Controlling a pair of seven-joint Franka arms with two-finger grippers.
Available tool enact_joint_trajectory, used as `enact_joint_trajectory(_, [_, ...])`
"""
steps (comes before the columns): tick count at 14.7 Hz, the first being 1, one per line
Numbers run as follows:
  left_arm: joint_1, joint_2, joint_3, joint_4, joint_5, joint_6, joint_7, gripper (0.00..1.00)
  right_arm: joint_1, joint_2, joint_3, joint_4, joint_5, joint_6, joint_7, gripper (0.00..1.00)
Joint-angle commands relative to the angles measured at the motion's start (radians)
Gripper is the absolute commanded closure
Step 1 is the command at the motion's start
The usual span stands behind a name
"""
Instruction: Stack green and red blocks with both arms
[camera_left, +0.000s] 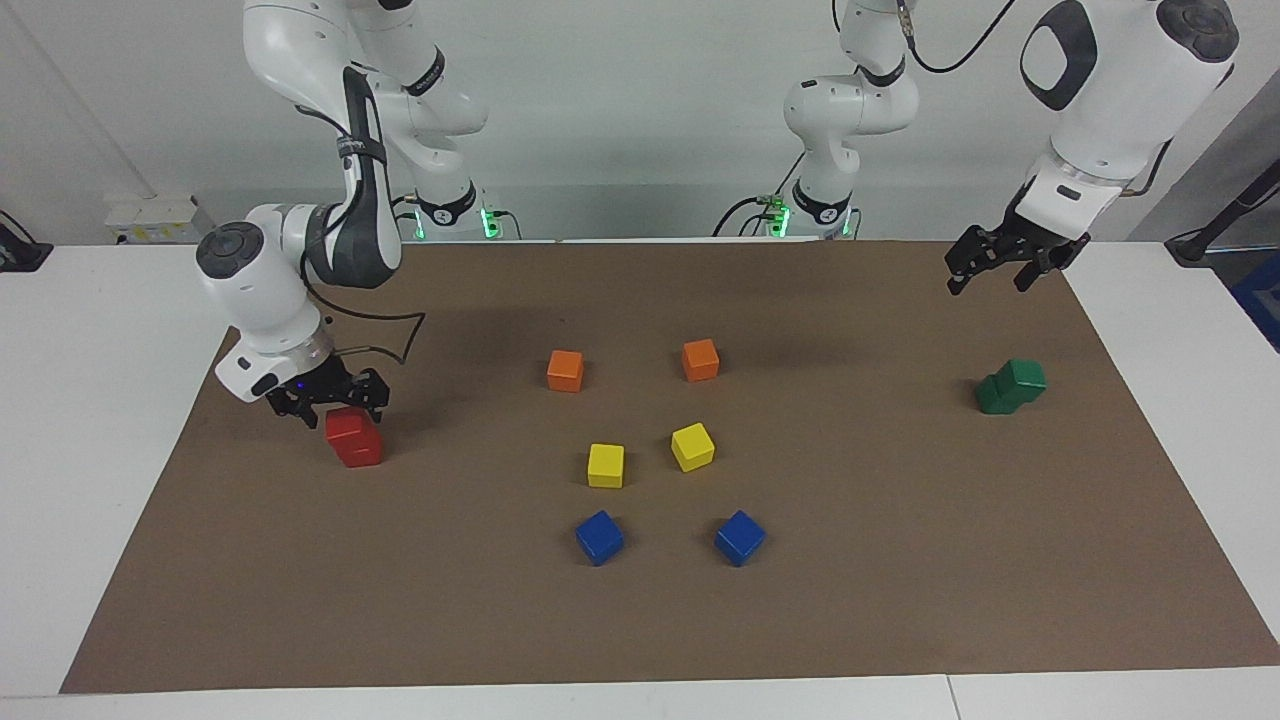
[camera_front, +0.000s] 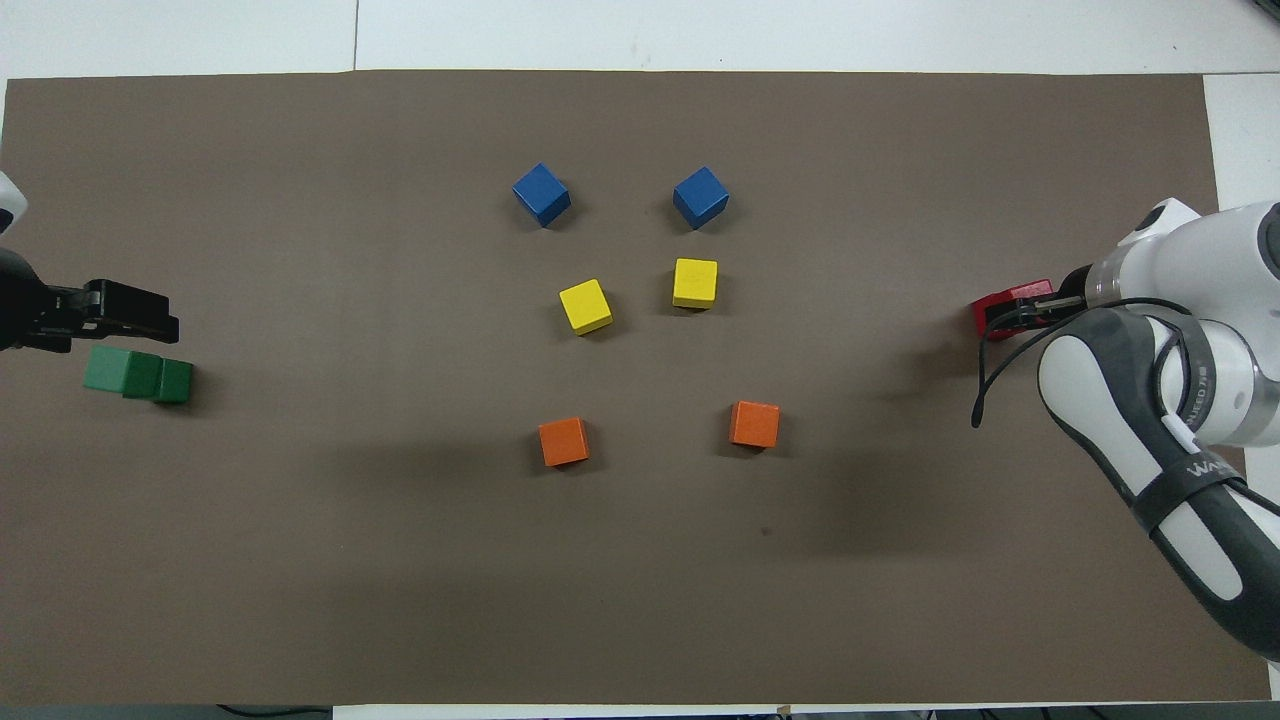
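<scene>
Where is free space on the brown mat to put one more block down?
Bare mat lies between the red stack and the orange cubes, between the green stack and the yellow cubes, and from the blue cubes to the mat's edge farthest from the robots. The centre cluster is crowded.

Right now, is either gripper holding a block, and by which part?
Nothing is held. The right gripper is open just above the red cube stack; the left gripper hangs open, apart from the green cubes.

Bare mat (camera_left: 900, 560) around stacks (cubes (camera_left: 606, 465) mid-table).
</scene>
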Motion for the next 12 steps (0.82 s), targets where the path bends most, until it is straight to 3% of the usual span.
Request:
enact_joint_trajectory(1, [-0.015, 0.011, 0.008, 0.026, 0.027, -0.017, -0.009, 0.00, -0.004, -0.050, 0.015, 0.110, 0.016, -0.163, -0.027, 0.00])
enact_joint_trajectory(5, [-0.015, 0.010, 0.008, 0.028, 0.027, -0.016, -0.007, 0.00, -0.004, -0.227, 0.046, 0.140, 0.016, -0.304, -0.031, 0.00])
enact_joint_trajectory(8, [-0.015, 0.010, 0.008, 0.028, 0.025, -0.013, -0.007, 0.00, -0.002, -0.340, 0.086, 0.141, 0.016, -0.520, -0.025, 0.00])
enact_joint_trajectory(10, [-0.012, 0.010, 0.008, 0.028, 0.023, -0.013, -0.007, 0.00, -0.004, -0.363, 0.097, 0.184, 0.016, -0.561, -0.023, 0.00])
enact_joint_trajectory(12, [-0.011, 0.005, 0.008, 0.026, 0.023, -0.013, -0.007, 0.00, -0.004, -0.306, 0.098, 0.322, 0.016, -0.666, -0.010, 0.00])
